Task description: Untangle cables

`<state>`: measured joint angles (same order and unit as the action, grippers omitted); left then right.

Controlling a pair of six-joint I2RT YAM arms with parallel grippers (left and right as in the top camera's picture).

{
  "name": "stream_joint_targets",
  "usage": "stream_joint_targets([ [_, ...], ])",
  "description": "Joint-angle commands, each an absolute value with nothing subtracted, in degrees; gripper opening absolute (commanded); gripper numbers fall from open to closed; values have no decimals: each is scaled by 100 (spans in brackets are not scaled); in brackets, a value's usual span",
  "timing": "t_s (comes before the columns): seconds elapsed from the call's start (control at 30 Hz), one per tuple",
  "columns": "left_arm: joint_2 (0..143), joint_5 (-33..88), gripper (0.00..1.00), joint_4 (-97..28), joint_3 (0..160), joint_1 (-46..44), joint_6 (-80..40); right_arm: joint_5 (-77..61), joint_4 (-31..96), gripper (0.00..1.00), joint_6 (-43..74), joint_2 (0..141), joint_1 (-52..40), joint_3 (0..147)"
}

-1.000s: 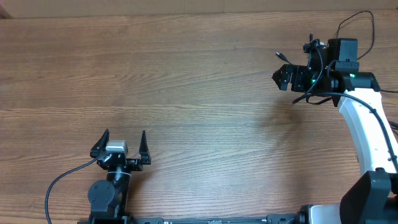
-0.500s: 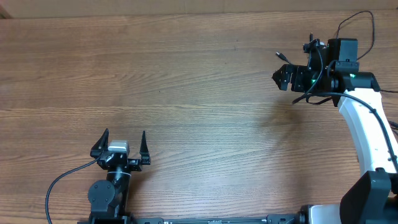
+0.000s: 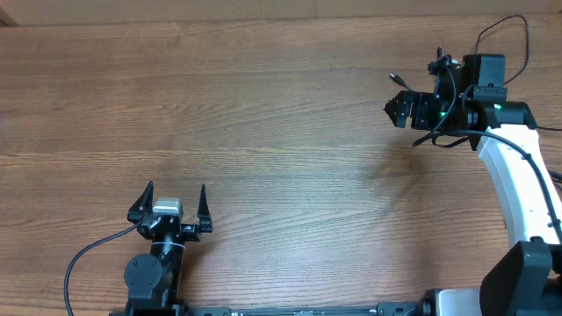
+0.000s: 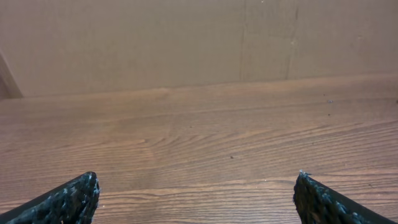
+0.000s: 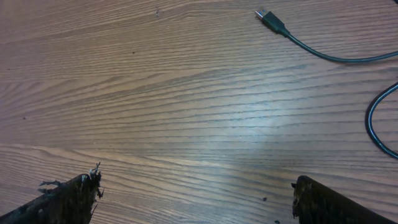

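A thin black cable with a small rectangular plug end (image 5: 309, 49) lies flat on the brown wood-grain worktop (image 3: 263, 114). In the right wrist view its plug sits near the top of the frame and the cord runs off the right edge. Below it, at the same edge, a second dark strand (image 5: 371, 119) curves in a loop and passes out of view. Whether the two are parts of one cord cannot be told, since both leave the frame.

The right gripper (image 5: 196, 182) hangs above bare wood short of the plug, its two rough black fingers spread wide apart with nothing between them. Neither finger touches a cord. From overhead this arm reaches over the far right part of the worktop. Thin black lines loop close around its wrist there, and they may be the arm's own wiring or more of the cords; the view is too small to separate them.

The left gripper (image 3: 173, 197) sits well apart from all this, at the near left side of the worktop. Its fingers also stand fully apart and hold nothing. Its wrist camera shows only bare wood grain ahead, up to a plain tan wall (image 4: 155, 43).
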<state>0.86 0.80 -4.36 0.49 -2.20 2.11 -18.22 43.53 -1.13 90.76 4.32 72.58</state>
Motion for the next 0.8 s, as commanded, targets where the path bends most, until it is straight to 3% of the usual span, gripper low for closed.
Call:
stream_joint_targets([
  [0.0, 21, 3, 99, -440, 27, -185, 346, -1855, 4335, 100, -139, 9067, 423, 7234],
  [0.77, 21, 3, 100, -440, 25, -185, 346, -1271, 4338, 100, -139, 9067, 423, 7234],
])
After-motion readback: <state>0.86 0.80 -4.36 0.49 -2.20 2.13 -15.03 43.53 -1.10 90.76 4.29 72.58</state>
